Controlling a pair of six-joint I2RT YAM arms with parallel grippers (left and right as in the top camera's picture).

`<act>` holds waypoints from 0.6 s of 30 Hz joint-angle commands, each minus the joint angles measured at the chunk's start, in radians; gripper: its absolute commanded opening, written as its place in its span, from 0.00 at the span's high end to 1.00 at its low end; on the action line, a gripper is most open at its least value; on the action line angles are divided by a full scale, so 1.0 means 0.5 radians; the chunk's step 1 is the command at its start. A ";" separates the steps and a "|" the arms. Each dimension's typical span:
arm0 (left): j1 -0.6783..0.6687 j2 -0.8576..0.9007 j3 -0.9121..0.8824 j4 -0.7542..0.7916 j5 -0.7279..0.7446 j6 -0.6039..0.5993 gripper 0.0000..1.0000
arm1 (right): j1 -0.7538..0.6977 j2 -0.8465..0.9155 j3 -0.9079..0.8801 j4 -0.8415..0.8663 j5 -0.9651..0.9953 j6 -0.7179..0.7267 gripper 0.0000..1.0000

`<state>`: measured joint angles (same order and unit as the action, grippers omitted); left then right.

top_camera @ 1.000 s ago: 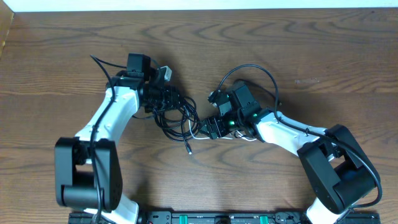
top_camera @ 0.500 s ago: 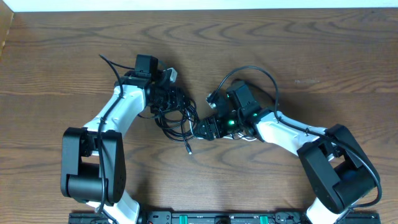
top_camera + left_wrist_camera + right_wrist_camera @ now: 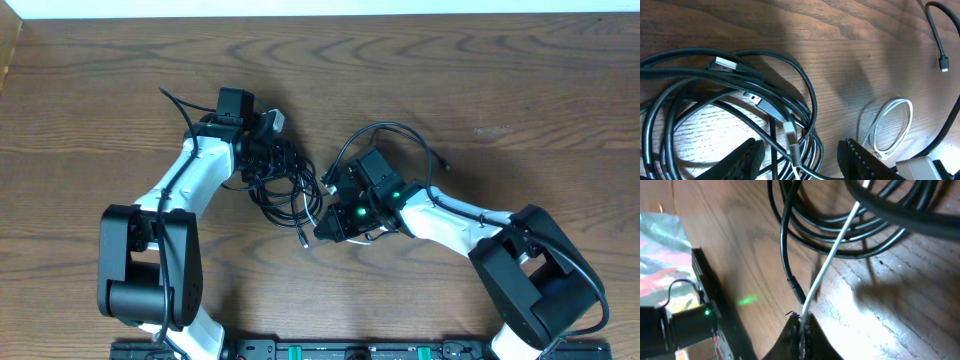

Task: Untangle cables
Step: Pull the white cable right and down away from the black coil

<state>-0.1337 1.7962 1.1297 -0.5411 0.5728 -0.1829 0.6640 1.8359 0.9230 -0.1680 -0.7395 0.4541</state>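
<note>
Overhead: the tangled black cables (image 3: 285, 180) lie near the middle of the surface (image 3: 520, 80). Left wrist: the left claw (image 3: 800, 162) is spread over the loops, with the white cable (image 3: 890, 125) coiled beside them. Right wrist: the right claw (image 3: 801, 332) is pressed together, pinching a pale strand (image 3: 832, 255), possibly that white cable
</note>
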 commanded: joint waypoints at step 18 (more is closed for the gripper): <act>0.002 0.026 -0.021 0.106 -0.243 -0.043 0.33 | -0.198 -0.751 0.024 -1.076 0.352 -0.047 0.99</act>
<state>-0.1337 1.7962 1.1297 -0.4976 0.4873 -0.1944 0.5640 1.4860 0.9268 -0.6621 -0.6418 0.4282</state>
